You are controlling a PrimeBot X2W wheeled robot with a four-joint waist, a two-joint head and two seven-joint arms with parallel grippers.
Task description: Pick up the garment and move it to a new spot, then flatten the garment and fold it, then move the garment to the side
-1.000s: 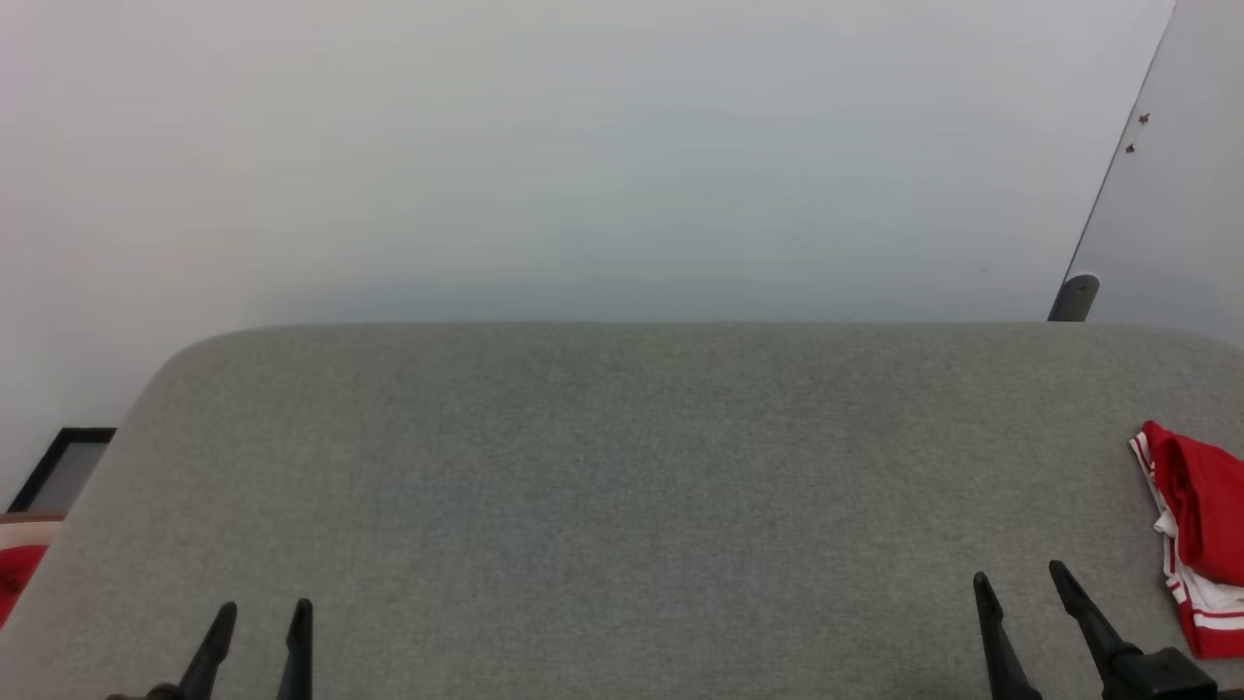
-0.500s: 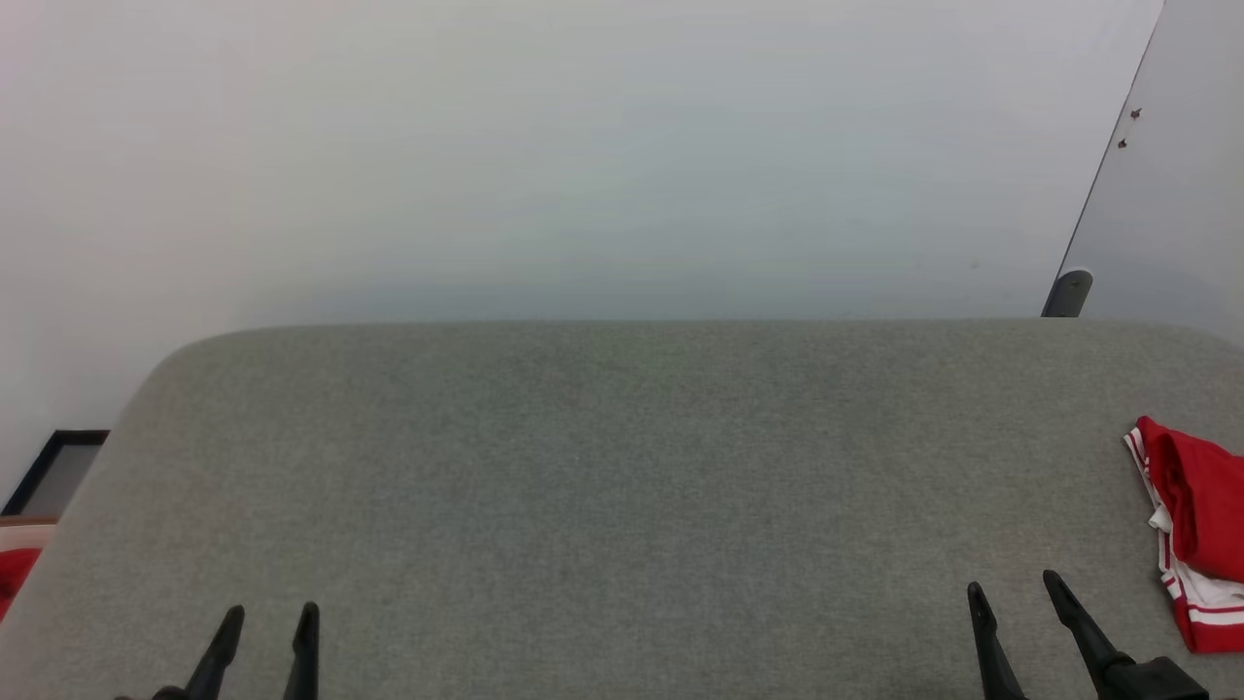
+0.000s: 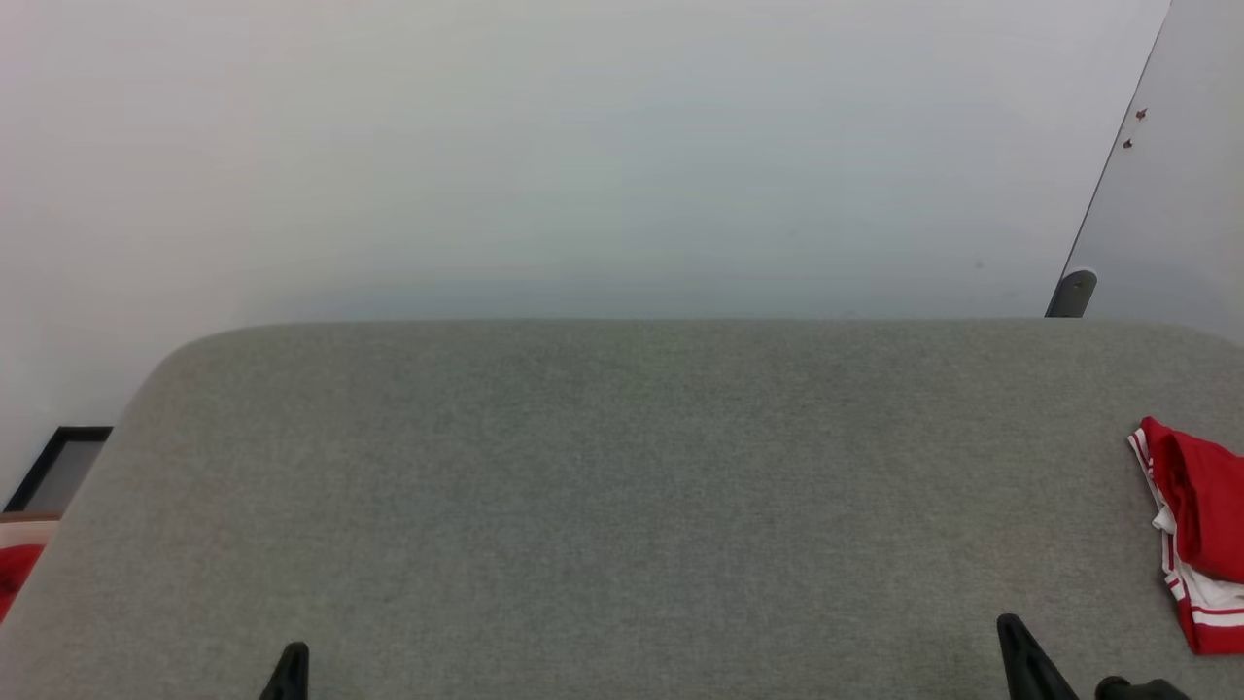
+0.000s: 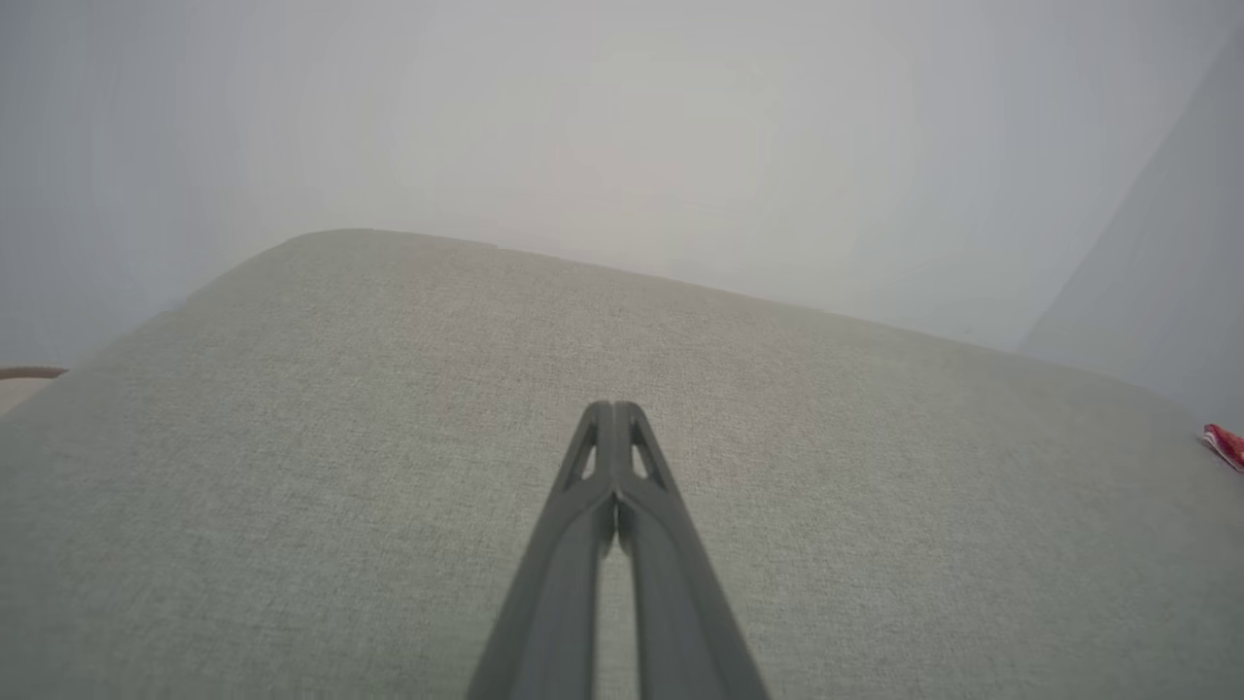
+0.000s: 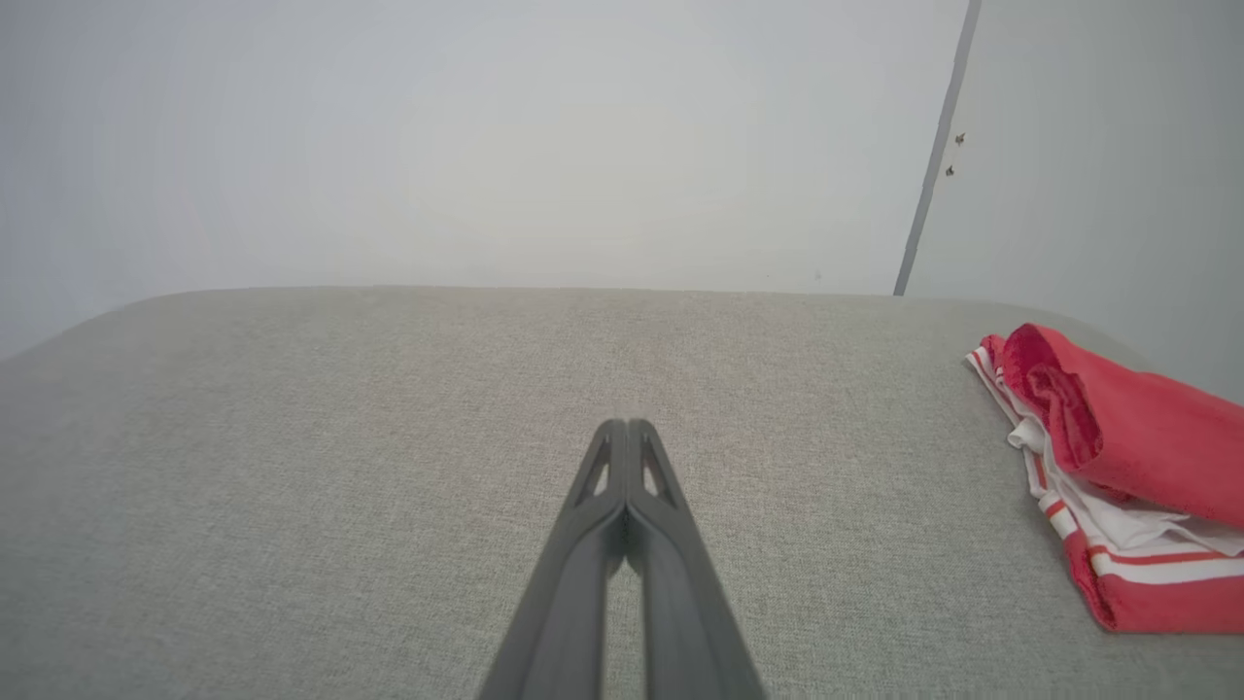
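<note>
Grey fabric surface (image 3: 622, 467), L gripper (image 4: 614, 408) & R gripper (image 5: 627, 426) low, tips together, empty; garment (image 5: 1127, 457) far R.

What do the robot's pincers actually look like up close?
The left gripper and the right gripper look alike. Each has two long, slim, matt dark grey fingers that taper to a point, with a small triangular cut-out near each tip. Their surfaces are plain, without markings.
</note>
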